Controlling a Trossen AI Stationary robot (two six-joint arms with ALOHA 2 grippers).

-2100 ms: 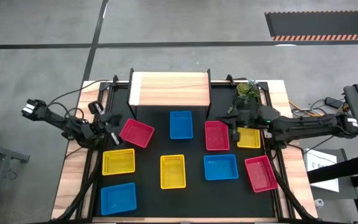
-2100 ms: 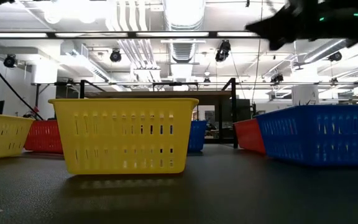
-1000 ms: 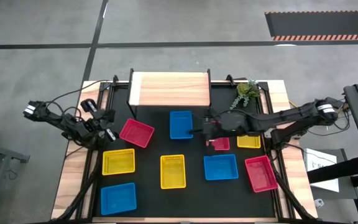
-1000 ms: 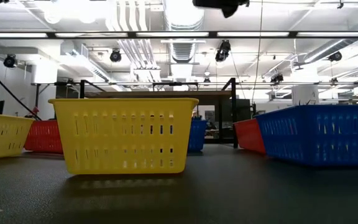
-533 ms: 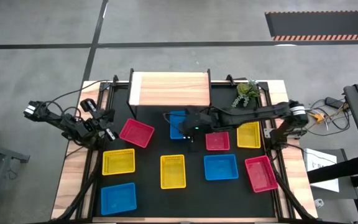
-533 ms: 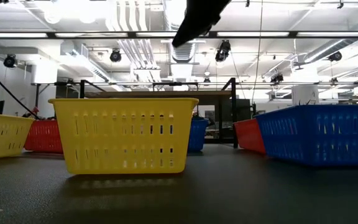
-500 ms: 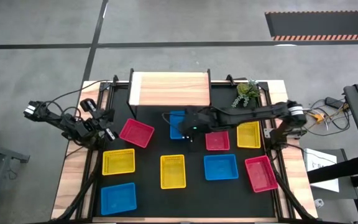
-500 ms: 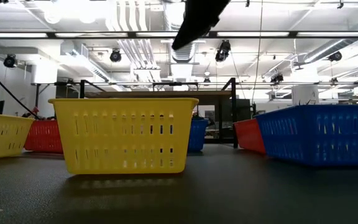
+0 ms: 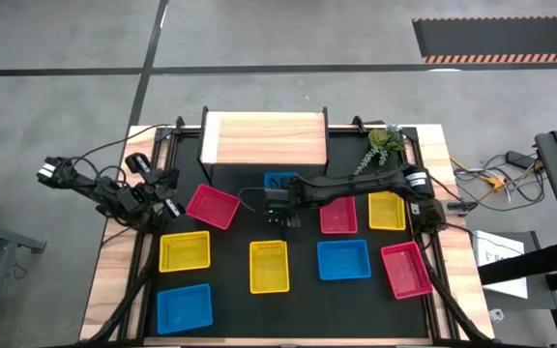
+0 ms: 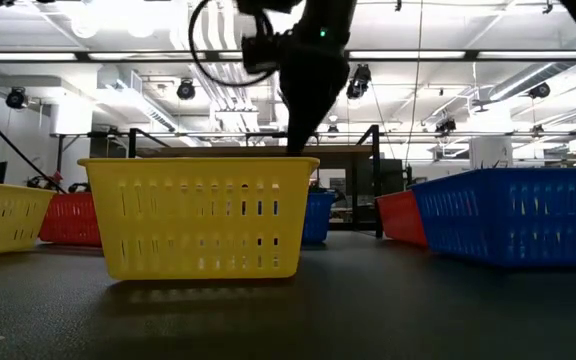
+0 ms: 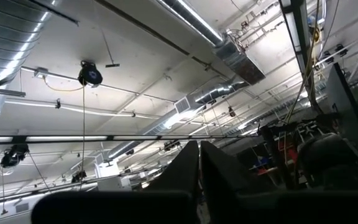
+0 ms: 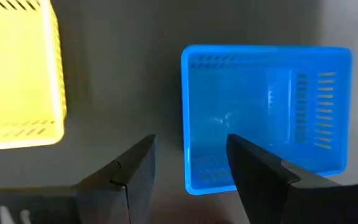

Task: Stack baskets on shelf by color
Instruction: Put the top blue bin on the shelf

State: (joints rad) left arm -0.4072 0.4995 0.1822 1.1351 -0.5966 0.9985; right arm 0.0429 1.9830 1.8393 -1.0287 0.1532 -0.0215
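The desk [image 9: 424, 319] carries the shelf [image 9: 264, 137] at its far edge, bare on top. In front of the shelf lie nine baskets; nearest it is a blue basket [image 12: 266, 115]. The right pincer [image 12: 188, 158] hangs over that basket's near rim, fingers wide, holding nothing. The left pincer [image 9: 170, 179], closed, waits left of the shelf beside a red basket [image 9: 212, 206].

Nine baskets [image 9: 268, 265] spread upright on worktop [image 9: 230, 242]: three red, three yellow, three blue. Shelf [image 9: 264, 138] at far edge.
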